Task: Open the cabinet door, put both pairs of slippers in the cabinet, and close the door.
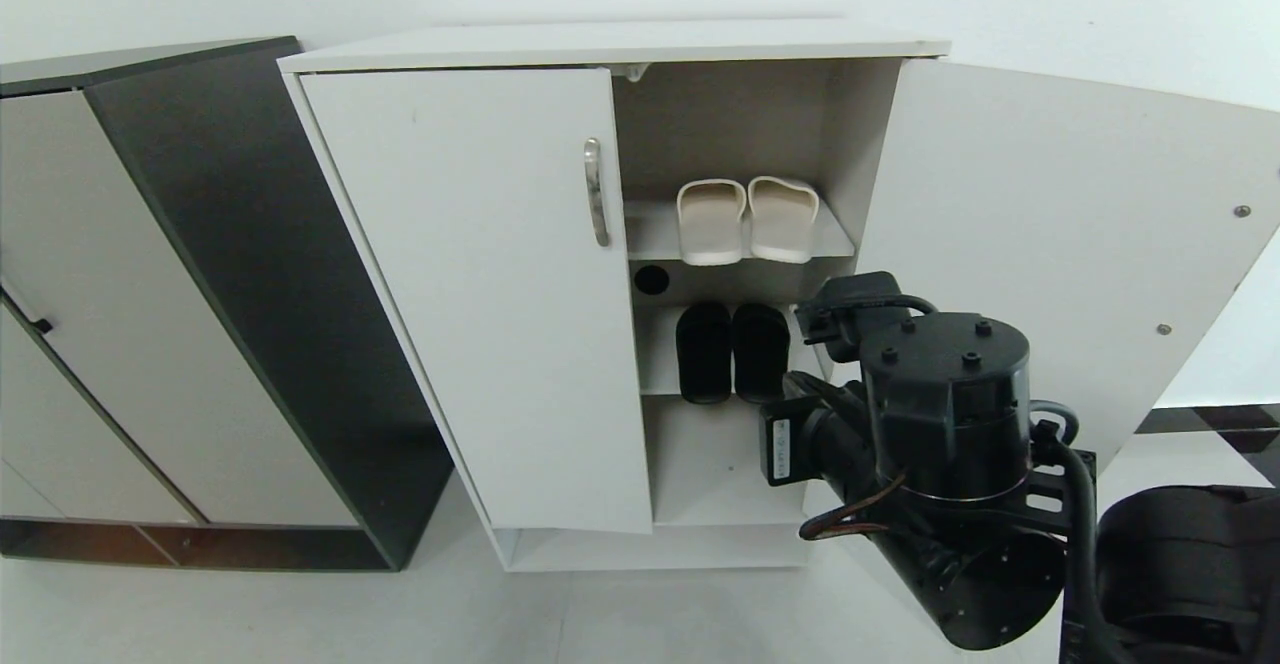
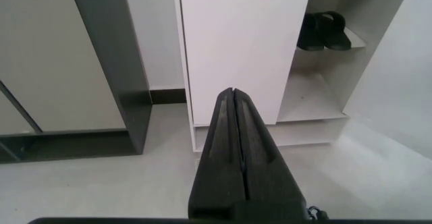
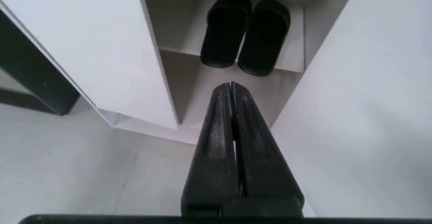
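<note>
Two claws, each with its fingers pressed together and holding nothing: the right claw [image 3: 231, 89] points toward the black pair of slippers [image 3: 246, 32], and the left claw [image 2: 233, 96] faces the shut left door [image 2: 243, 42]. Two pairs of slippers sit inside the white cabinet [image 1: 610, 44]: the black pair side by side on the middle shelf, the cream pair [image 1: 745, 219] on the shelf above. The left door carries one metal handle [image 1: 595, 192]; the right door [image 1: 1050, 244] stands swung wide. One dark grey cabinet [image 1: 250, 274] stands just beside, on a pale floor [image 1: 300, 614] against a white wall. The right arm [image 1: 940, 424] hangs before the open compartment.
</note>
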You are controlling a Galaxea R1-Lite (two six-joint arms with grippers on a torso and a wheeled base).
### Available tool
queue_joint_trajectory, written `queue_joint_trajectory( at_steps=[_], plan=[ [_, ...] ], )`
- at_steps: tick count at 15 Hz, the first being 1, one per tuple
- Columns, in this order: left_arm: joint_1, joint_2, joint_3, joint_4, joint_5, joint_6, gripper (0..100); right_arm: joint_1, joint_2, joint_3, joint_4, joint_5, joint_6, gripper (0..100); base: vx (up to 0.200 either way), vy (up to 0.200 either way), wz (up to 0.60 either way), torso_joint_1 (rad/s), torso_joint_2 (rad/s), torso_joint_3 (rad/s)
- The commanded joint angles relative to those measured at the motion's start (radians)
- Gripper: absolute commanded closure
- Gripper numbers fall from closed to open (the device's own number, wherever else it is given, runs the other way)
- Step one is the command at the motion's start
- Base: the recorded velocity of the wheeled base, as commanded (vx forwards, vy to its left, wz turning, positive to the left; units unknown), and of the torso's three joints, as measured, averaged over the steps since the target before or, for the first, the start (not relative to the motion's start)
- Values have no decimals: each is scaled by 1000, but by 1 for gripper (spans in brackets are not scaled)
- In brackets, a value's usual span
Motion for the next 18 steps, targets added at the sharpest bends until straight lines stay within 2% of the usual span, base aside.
queue_joint_trajectory(
  at_steps=[1,12,15,18],
  plan=[
    [0,0,0,0,1,0,100,0,9,1,0,0,0,100,0,0,0,0,0,0],
    [0,0,0,0,0,0,100,0,10,1,-11,2,1,100,0,0,0,0,0,0],
    [0,-2,0,0,1,0,100,0,10,2,-12,3,1,100,0,0,0,11,-177,-292],
    [0,0,0,0,1,0,100,-1,10,2,-12,3,1,100,0,0,0,54,-496,-365]
  ],
)
